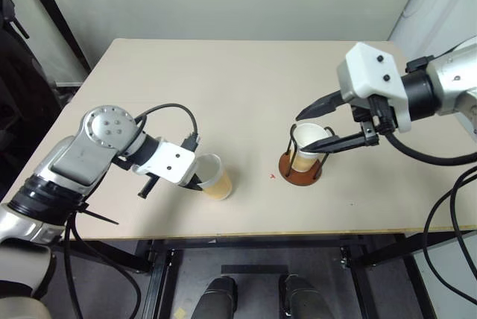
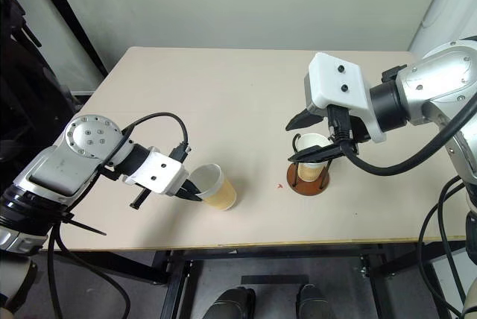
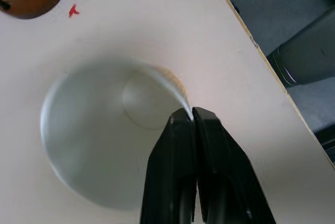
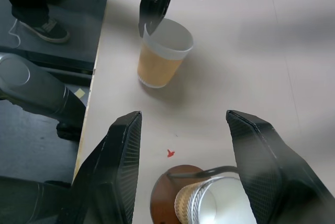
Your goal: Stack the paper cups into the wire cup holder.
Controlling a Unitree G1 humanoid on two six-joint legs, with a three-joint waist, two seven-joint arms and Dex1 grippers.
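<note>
Currently the left gripper has its two black fingers closed together on the rim of a paper cup, one finger inside the mouth and one outside, so the thin wall is pinched between the tips, as the left wrist view shows. That cup stands tilted on the table, its base on the surface and its mouth leaning toward the gripper. Off to the far side of this cup from the left gripper, past a small red mark on the table, stands the wire cup holder, with at least one paper cup already seated between its black loops; the ribbed rim seen in the right wrist view suggests nested cups, though the count cannot be confirmed. The right gripper hovers directly above the holder with its fingers spread apart, holding nothing. Assessment of handling: the cup is judged very light, thin-walled and easily deformed; the rolled rim is its stiffest part and the proper place for a hold, as taken here. Excess pinch would likely crease the wall or make the mouth oval, which would hinder nesting. Being so light and held at one point of the rim, the cup may swing or twist during transfer; it should be carried level and lowered straight into the seated cup.
</note>
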